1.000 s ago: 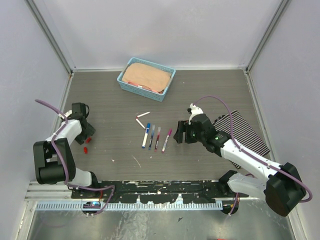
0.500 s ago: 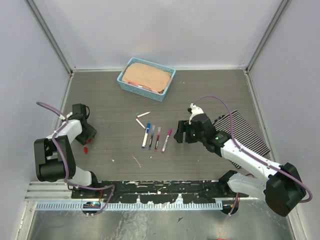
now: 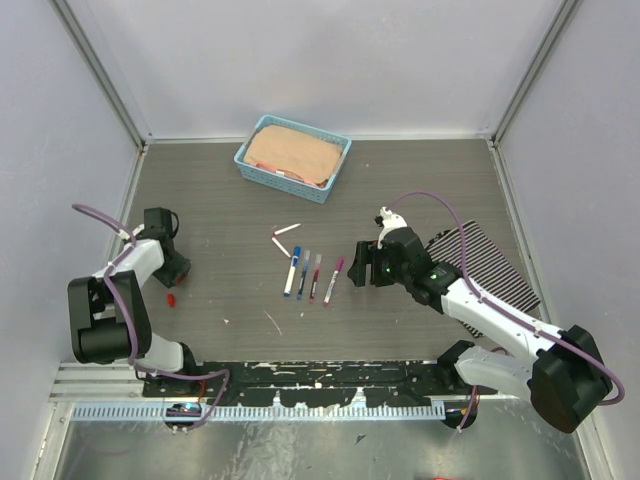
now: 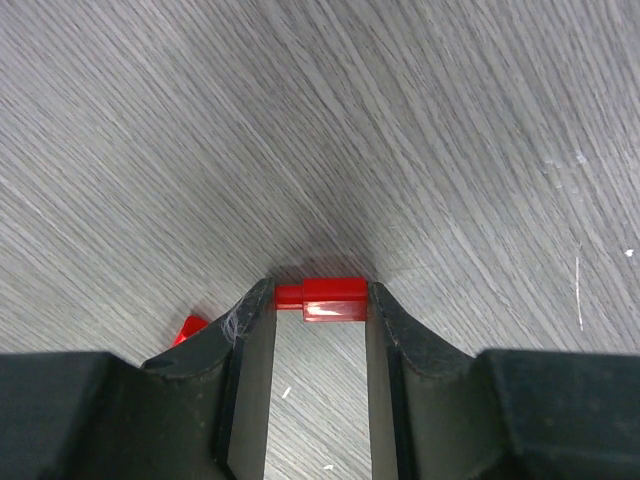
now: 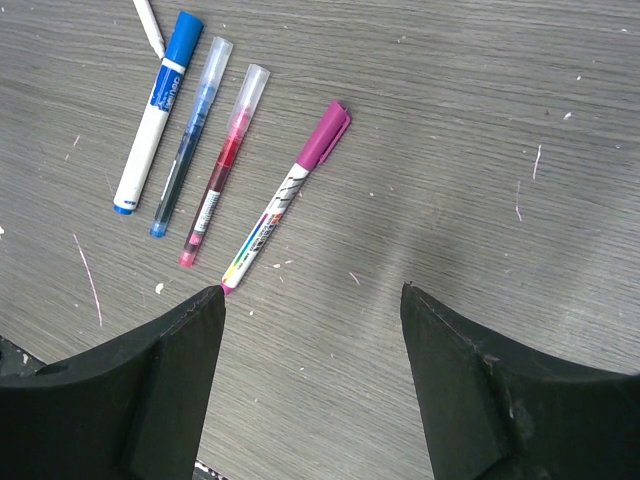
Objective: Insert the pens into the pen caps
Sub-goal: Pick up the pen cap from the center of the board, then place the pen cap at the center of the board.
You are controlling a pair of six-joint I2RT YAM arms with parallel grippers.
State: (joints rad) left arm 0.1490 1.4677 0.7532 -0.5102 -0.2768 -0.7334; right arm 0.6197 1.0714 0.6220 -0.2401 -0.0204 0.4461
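Top: my left pincer (image 3: 176, 268) is down at the desk (image 3: 230, 200), far left, well apart from the pens (image 3: 312, 276). They lie four in a row mid-desk, parallel and not touching, prob so each can be picked singly. Two white sticks (image 3: 286, 231) sit just behind the row, can't tell what they are. Loose red piece (image 3: 172, 298) lies on the desk near the left pincer, too small to ID. My right pincer (image 3: 361, 264) hovers just right of the row, I reckon placed to take a pen once a cap is in hand. Basket (image 3: 293, 158) w/ tan cloth at the back and striped cloth (image 3: 480, 255) under the right arm, neither in play imo

Left wrist: red cap (image 4: 333, 299) lies on the desk crosswise between my fingertips (image 4: 255, 325). Both tips look to touch it, but can't tell if it's clenched or only bracketed. Tips at desk level makes sense, the cap is short w/ little to grab. A red sliver shows outside one finger, prob the loose piece

Right wrist: right pincer released, jaws wide, nothing between. Below it: blue pen (image 5: 155, 114), blue-ink pen (image 5: 185, 150), red-ink pen (image 5: 222, 166), magenta pen (image 5: 281, 199). The magenta pen is nearest, its lower end just beside one finger. Blue and magenta look capped, mid two have clear ends, can't tell. Which pen wants the red cap isn't clear from here
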